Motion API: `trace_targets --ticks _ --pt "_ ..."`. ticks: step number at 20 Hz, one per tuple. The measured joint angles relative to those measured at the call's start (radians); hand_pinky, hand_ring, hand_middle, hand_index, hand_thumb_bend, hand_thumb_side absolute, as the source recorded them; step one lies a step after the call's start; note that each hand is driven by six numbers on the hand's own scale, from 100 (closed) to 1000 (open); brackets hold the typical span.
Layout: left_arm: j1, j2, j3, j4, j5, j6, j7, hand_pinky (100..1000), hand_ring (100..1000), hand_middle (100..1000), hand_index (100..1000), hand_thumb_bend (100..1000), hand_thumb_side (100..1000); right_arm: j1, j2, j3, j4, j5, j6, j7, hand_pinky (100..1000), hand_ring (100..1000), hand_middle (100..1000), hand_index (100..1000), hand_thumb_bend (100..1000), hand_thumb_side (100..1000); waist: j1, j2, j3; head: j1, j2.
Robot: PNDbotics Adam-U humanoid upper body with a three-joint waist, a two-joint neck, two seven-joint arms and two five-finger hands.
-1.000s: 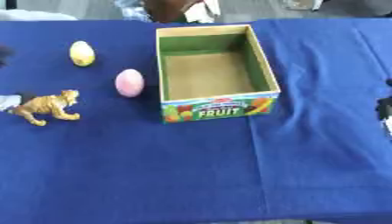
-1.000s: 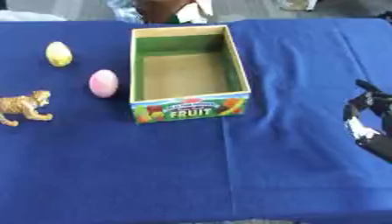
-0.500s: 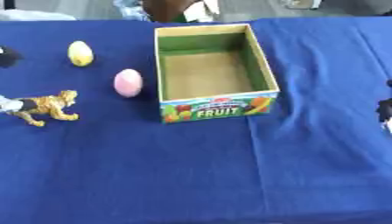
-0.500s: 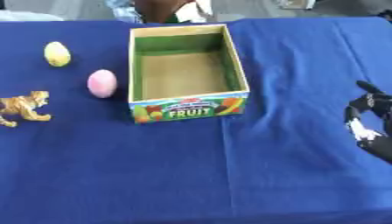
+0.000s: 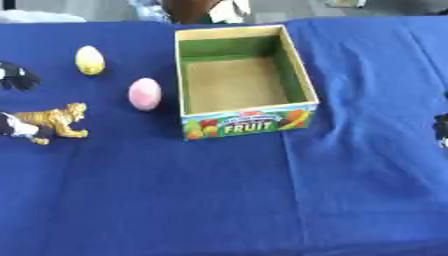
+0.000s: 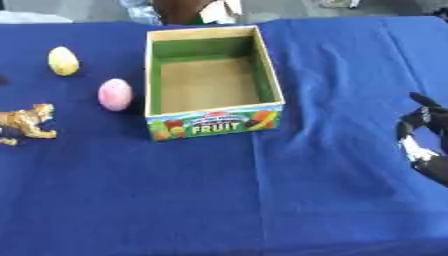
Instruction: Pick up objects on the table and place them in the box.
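My left hand (image 5: 17,125) hovers open by the tiger's rear; my right hand (image 6: 422,137) rests relaxed

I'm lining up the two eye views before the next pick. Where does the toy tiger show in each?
Left eye view: the toy tiger stands near the left edge, at mid height, its rear partly hidden by my left hand.
Right eye view: the toy tiger sits at the left edge, its rear cut off.
Shared landmark: the pink egg, between the tiger and the fruit box.
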Motion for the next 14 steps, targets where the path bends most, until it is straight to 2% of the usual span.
trace_targets --ticks 6,11,13,14 --pt "-0.005 -0.025 -0.015 0.032 -0.018 0.002 -0.002 697 632 554 772 587 378 0.0 0.0 0.0 0.0 0.0 -0.001 0.002 778 1000 491 460 100 479 0.003 0.003 -0.005 0.002 0.0" --pt "-0.005 -0.04 -0.023 0.05 -0.033 0.013 0.01 655 549 466 716 443 363 0.0 0.0 0.0 0.0 0.0 -0.001 0.002 778 1000 491 460 100 480 0.004 0.004 -0.008 0.002 0.0" --pt "-0.005 -0.041 -0.023 0.051 -0.036 0.018 0.022 624 493 398 661 296 333 0.0 0.0 0.0 0.0 0.0 -0.001 0.002 778 1000 491 460 100 480 0.004 0.004 -0.01 0.002 0.0" --pt "-0.005 -0.041 -0.023 0.051 -0.036 0.021 0.03 602 454 341 612 189 308 0.0 0.0 0.0 0.0 0.0 -0.001 0.002 778 1000 490 460 100 481 0.004 0.004 -0.01 0.002 0.0"
